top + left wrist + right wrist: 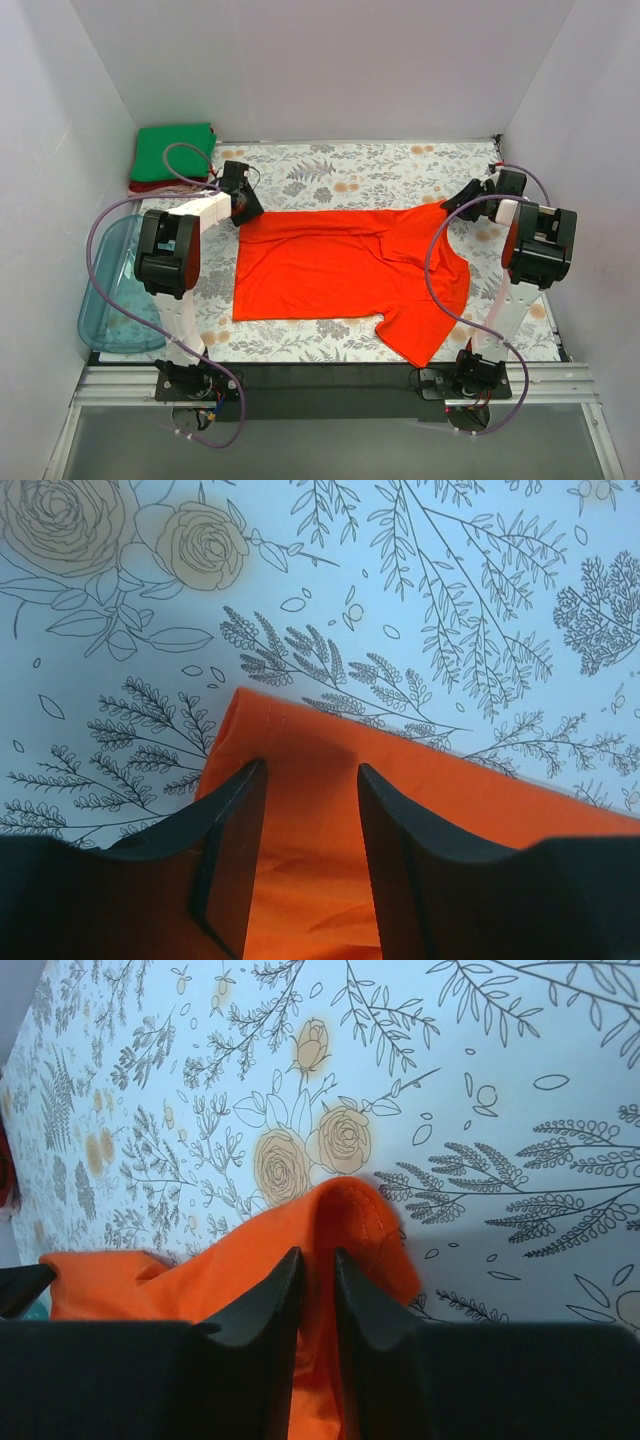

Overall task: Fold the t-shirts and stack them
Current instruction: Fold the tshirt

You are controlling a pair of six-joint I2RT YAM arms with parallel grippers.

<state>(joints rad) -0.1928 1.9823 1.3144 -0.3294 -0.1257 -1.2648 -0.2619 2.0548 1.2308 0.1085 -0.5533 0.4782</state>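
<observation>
top view: the black base plate is seen nearest, at the near edge of the table. the orange shirt is spread on the middle of the table. a folded green shirt is stacked on a dark red shirt in the far left corner. a blue tub is set at the left edge.

left wrist view: the left gripper is released, jaws apart over a shirt corner.

right wrist view: the right gripper is clenched on a raised fold of the orange shirt.

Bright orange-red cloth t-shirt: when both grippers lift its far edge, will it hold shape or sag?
Probably sags: the bright orange-red cloth t-shirt already humps into a soft fold at the right gripper. Likely light, being thin and creased.
</observation>
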